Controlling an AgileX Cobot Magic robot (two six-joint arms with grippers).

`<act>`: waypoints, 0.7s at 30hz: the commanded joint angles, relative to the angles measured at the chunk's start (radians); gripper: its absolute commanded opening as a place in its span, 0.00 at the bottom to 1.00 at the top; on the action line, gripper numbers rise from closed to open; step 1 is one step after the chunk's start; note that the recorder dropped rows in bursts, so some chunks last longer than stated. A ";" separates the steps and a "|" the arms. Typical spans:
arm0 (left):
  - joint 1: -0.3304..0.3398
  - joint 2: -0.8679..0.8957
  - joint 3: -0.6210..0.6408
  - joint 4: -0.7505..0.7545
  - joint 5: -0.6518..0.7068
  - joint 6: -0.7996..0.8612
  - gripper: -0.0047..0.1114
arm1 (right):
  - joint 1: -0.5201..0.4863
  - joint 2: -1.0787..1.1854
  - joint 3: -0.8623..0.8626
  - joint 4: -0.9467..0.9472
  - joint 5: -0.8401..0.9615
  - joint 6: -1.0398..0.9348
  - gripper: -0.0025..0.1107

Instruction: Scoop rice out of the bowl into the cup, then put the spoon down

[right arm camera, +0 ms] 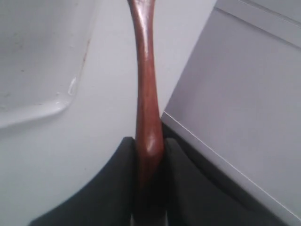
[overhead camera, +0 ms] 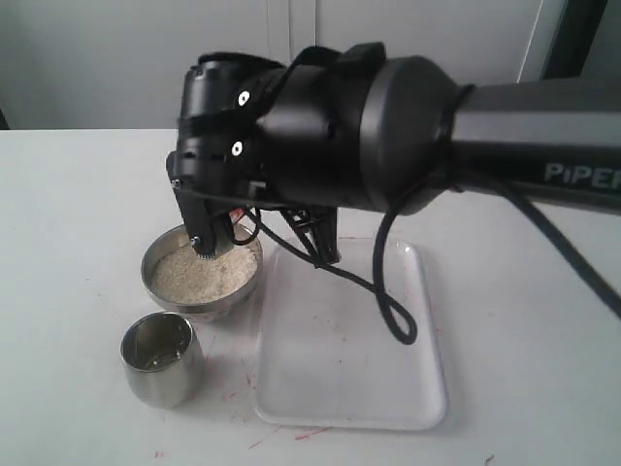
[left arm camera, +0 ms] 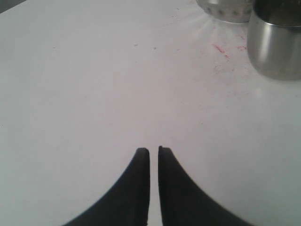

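The steel bowl (overhead camera: 203, 275) holds white rice (overhead camera: 199, 273) and stands left of the middle. The steel cup (overhead camera: 161, 359) stands in front of it, and I cannot tell whether any rice is inside. My right gripper (right arm camera: 150, 147) is shut on the handle of the reddish-brown wooden spoon (right arm camera: 146, 84); the spoon's head is out of that view. In the exterior view the right arm (overhead camera: 320, 126) hangs over the bowl, and a slim dark tip (overhead camera: 206, 246) is well above the rice. My left gripper (left arm camera: 154, 150) is slightly open and empty over bare table, short of the cup (left arm camera: 275, 42) and bowl (left arm camera: 225, 10).
A clear shallow plastic tray (overhead camera: 340, 388) lies right of the bowl, and its corner shows in the right wrist view (right arm camera: 33, 56). A black cable (overhead camera: 388, 311) loops down from the arm above the tray. Pink smudges (left arm camera: 220, 49) mark the white table near the cup.
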 commanded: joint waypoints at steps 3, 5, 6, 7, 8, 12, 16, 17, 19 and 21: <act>-0.004 0.007 0.009 -0.006 0.048 -0.006 0.16 | 0.025 0.063 -0.002 -0.138 0.087 0.118 0.02; -0.004 0.007 0.009 -0.006 0.048 -0.006 0.16 | 0.030 0.084 0.003 -0.133 0.084 0.118 0.02; -0.004 0.007 0.009 -0.006 0.048 -0.006 0.16 | 0.034 0.089 0.003 -0.133 0.084 0.118 0.02; -0.004 0.007 0.009 -0.006 0.048 -0.006 0.16 | 0.036 0.098 0.003 -0.133 0.074 0.118 0.02; -0.004 0.007 0.009 -0.006 0.048 -0.006 0.16 | 0.039 0.102 0.003 -0.131 0.071 0.118 0.02; -0.004 0.007 0.009 -0.006 0.048 -0.006 0.16 | 0.044 0.150 0.003 -0.105 0.053 0.118 0.02; -0.004 0.007 0.009 -0.006 0.048 -0.006 0.16 | 0.044 0.170 0.003 -0.097 0.051 0.118 0.02; -0.004 0.007 0.009 -0.006 0.048 -0.006 0.16 | 0.044 0.174 0.003 -0.076 0.034 0.128 0.02; -0.004 0.007 0.009 -0.006 0.048 -0.006 0.16 | 0.044 0.174 0.003 -0.050 0.010 0.169 0.02; -0.004 0.007 0.009 -0.006 0.048 -0.006 0.16 | 0.044 0.174 0.003 -0.026 -0.013 0.229 0.02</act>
